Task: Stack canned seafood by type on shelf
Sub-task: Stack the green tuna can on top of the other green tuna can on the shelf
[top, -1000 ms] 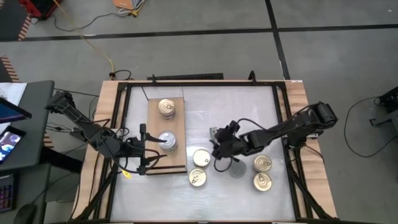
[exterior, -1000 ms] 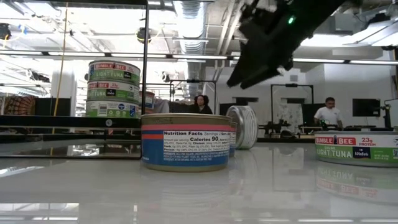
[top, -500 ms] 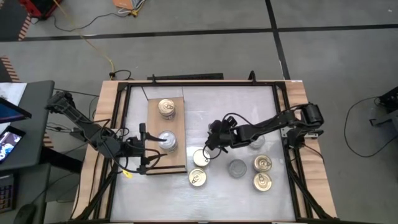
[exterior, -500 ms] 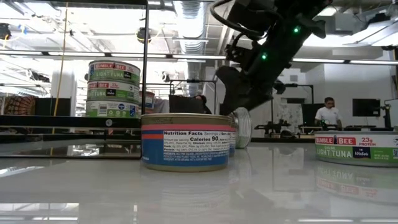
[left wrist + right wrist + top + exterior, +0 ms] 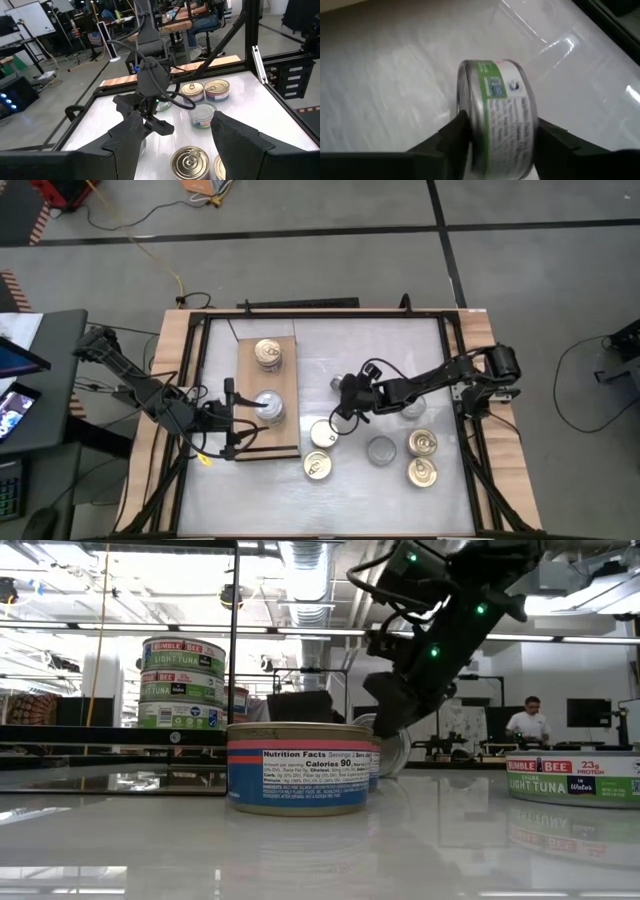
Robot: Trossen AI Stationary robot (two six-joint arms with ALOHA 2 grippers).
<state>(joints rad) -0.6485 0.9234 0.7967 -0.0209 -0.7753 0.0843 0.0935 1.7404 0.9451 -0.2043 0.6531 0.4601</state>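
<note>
Right gripper (image 5: 338,405) just right of shelf (image 5: 247,442), fingers straddling tin on edge (image 5: 495,117), not visibly clamped. Risk: round tin rolls or slips during squeeze. Left gripper (image 5: 235,430) at shelf's near-left edge, open, empty, beside grey-topped stack (image 5: 270,408).

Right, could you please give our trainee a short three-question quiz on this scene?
1. True or false: the tin between the right gripper's fingers stands on its edge.
2. Which tins are stacked on the shelf? A) none B) one gold-topped and one silver-topped stack C) only gold-topped
3. Where is the left gripper?

Key
1. True.
2. B: gold stack, silver stack.
3. At the shelf's near edge, by the silver stack, fingers apart.
</note>
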